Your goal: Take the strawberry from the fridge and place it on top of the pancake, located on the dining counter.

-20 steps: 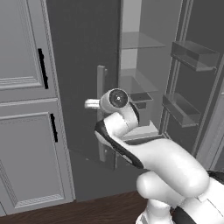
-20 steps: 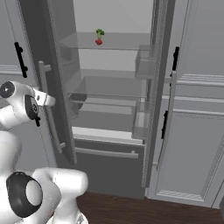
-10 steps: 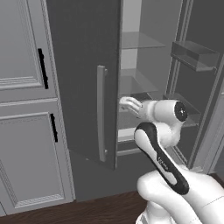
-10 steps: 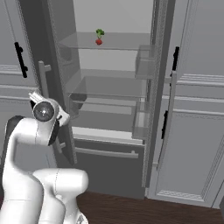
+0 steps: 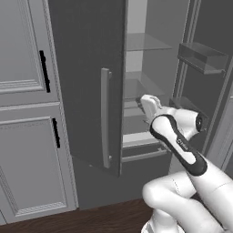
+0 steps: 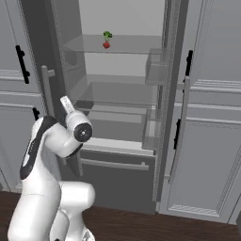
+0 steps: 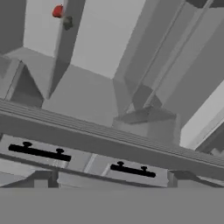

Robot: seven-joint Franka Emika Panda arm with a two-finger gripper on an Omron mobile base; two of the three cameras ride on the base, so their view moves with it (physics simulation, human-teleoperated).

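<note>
Sitting on an upper glass shelf (image 6: 117,45) inside the fridge (image 6: 122,94), the strawberry (image 6: 106,44) is resting toward 11 o'clock in the right base view — in the hand view it is showing as a red dot (image 7: 57,11) near 11 o'clock. Both fridge doors are standing open. Below it, toward 7 o'clock, the gripper (image 6: 66,102) is hanging beside the left door's bar handle (image 6: 47,92); its jaws' spread is not showing clearly, nothing between them

Red strawberry (image 6: 106,44), dark grey fridge (image 5: 86,82)
</note>
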